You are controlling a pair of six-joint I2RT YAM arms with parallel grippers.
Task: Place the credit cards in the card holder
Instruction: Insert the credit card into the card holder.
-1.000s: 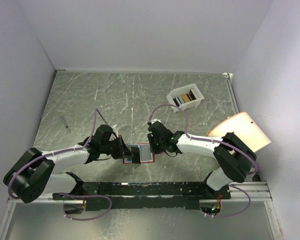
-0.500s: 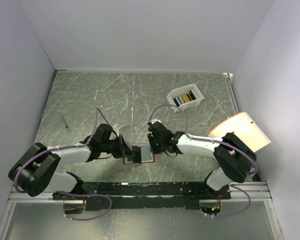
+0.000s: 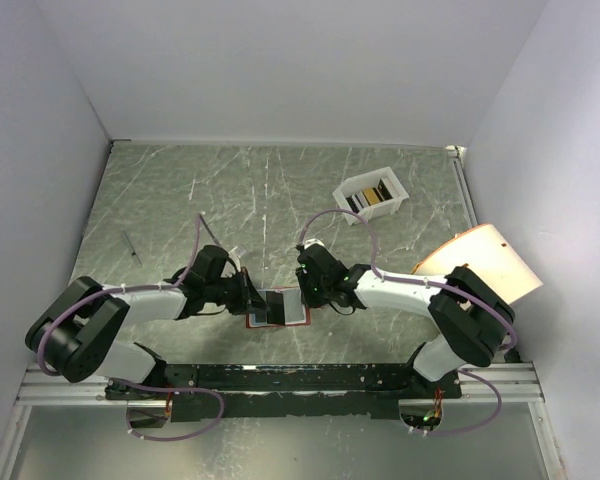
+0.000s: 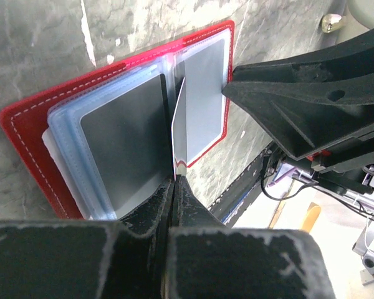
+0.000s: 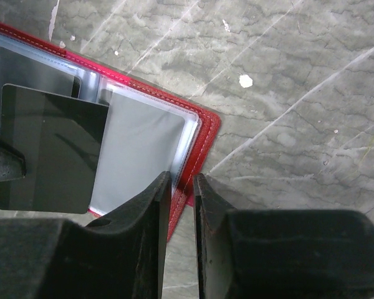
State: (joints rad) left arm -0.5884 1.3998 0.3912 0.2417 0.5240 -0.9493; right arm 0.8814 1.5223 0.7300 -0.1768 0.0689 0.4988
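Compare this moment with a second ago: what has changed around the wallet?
The left arm's rear links swung rightward and slightly away from the near edge. The left gripper stayed shut on the dark card over the open card holder. The right gripper, the card holder and the white box stayed put.

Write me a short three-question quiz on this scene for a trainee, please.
1. True or false: the card holder is folded shut.
2. Which pincer grips the dark card?
3. Fill in: seen from above, the white box stands farther back and to the robot's ___ of the card holder.

Key: 1 false, it lies open; 2 the left pincer; 3 right.
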